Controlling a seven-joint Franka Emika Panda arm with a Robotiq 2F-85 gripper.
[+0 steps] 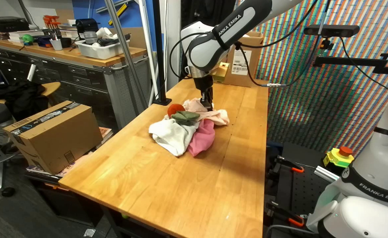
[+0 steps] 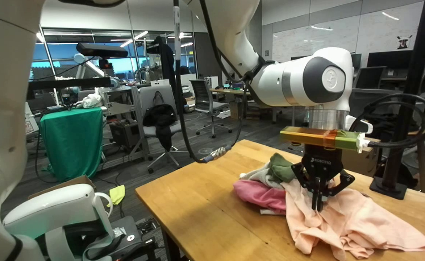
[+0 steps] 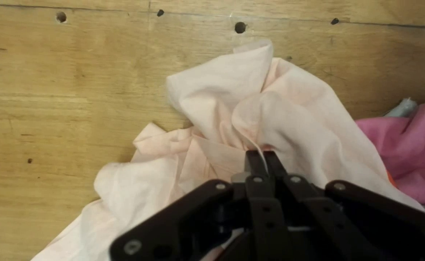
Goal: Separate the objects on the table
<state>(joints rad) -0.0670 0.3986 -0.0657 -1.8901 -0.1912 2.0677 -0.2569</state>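
Note:
A peach cloth [image 1: 219, 116] lies crumpled on the wooden table; it also shows in an exterior view [image 2: 382, 230] and in the wrist view [image 3: 306, 108]. My gripper [image 3: 262, 157] points down into it, its fingers close together with a thin fold pinched between them. The gripper shows in both exterior views [image 1: 208, 106] [image 2: 317, 204]. Beside the peach cloth lie a pink cloth [image 1: 203, 137] [image 2: 259, 195], a whitish cloth [image 1: 172, 134] and a green cloth [image 1: 184, 117] [image 2: 282, 168]. A round orange-red object [image 1: 175, 109] sits at the pile's edge.
The wooden table [image 1: 180, 185] bears the pile near its middle. A black post [image 1: 161, 99] [image 2: 390, 186] stands at a table edge close to the pile. A cardboard box [image 1: 243, 62] stands at the far end. A white robot base [image 1: 375, 165] stands past the opposite edge.

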